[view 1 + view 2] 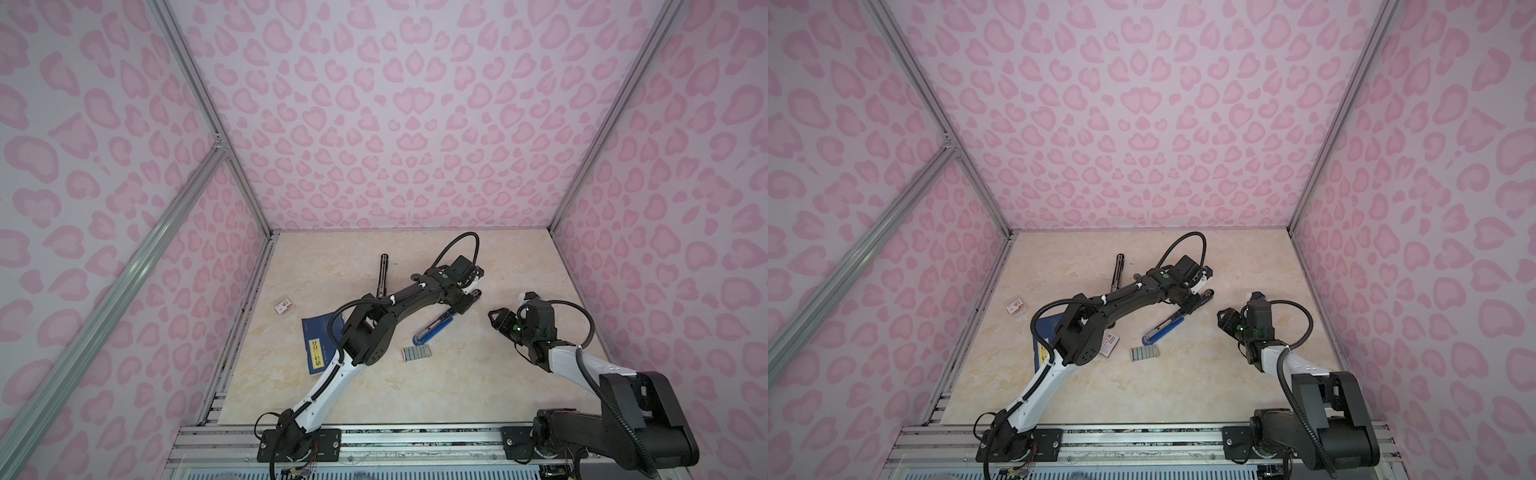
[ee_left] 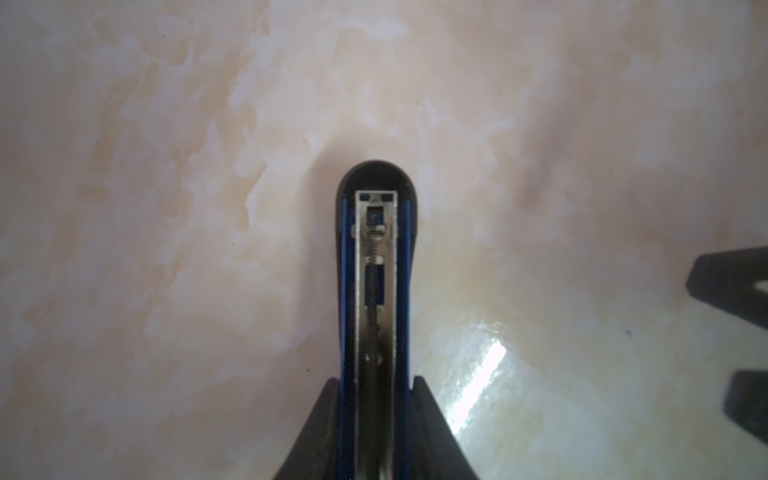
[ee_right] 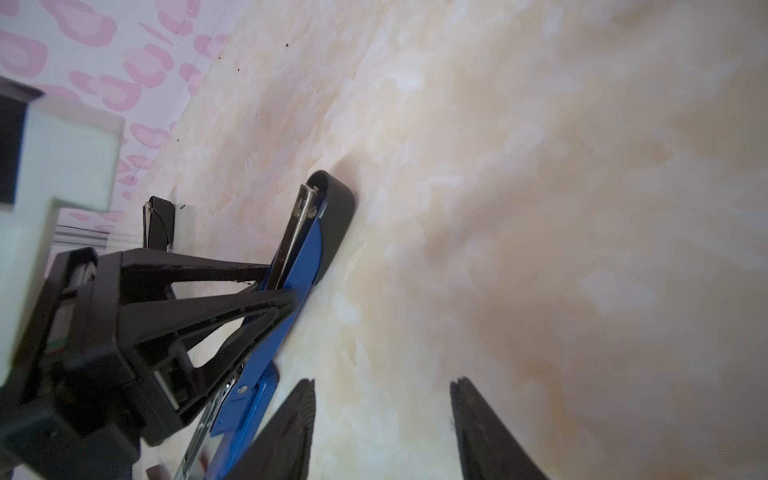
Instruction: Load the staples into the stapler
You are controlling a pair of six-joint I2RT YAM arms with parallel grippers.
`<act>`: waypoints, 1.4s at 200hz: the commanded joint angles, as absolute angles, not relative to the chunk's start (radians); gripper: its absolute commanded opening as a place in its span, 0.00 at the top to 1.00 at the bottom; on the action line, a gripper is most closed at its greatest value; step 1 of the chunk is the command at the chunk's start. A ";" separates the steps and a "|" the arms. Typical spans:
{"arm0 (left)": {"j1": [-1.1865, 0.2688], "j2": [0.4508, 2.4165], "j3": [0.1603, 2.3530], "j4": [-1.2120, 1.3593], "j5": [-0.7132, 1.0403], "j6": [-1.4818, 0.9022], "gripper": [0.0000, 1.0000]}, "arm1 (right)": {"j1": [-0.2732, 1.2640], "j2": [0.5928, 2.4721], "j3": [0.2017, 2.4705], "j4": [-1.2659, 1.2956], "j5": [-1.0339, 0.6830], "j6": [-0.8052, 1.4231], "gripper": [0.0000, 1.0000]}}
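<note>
Blue stapler [image 1: 436, 326], black at one rounded end, lying opened out long and slanted near the middle of the table [image 1: 457, 395]. Silver track [image 2: 376, 291] with a thin spring facing up. Pinched on both sides by the left gripper [image 2: 376, 384]. Staples [image 1: 416, 353]: small flat grey block of thin strips side by side, lying just beside the stapler's blue end, not touching it.

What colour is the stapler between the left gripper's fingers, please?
The stapler is blue, black-tipped; left wrist view.
</note>
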State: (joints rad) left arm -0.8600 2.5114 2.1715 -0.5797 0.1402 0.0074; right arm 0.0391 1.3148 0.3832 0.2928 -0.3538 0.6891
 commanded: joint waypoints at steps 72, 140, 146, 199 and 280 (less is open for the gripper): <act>-0.861 2.399 2.041 -0.482 0.122 0.021 0.81 | 0.023 1.497 0.416 0.613 -0.462 0.779 0.41; -0.861 2.352 1.969 -0.422 0.146 0.016 0.81 | 0.005 1.712 0.445 0.975 -0.571 0.935 0.38; -0.861 2.350 1.965 -0.419 0.147 0.015 0.81 | 0.002 1.738 0.449 1.014 -0.580 0.956 0.38; -0.861 2.352 1.959 -0.416 0.175 0.012 0.81 | 0.004 1.963 0.512 1.290 -0.645 1.127 0.38; -0.861 2.374 1.976 -0.429 0.201 0.012 0.69 | 0.025 2.071 0.524 1.411 -0.666 1.161 0.52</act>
State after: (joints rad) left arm -0.8612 2.3730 1.9583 -0.4477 0.1806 0.0139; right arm 0.0242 2.0502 0.5270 1.3346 -0.6579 1.1507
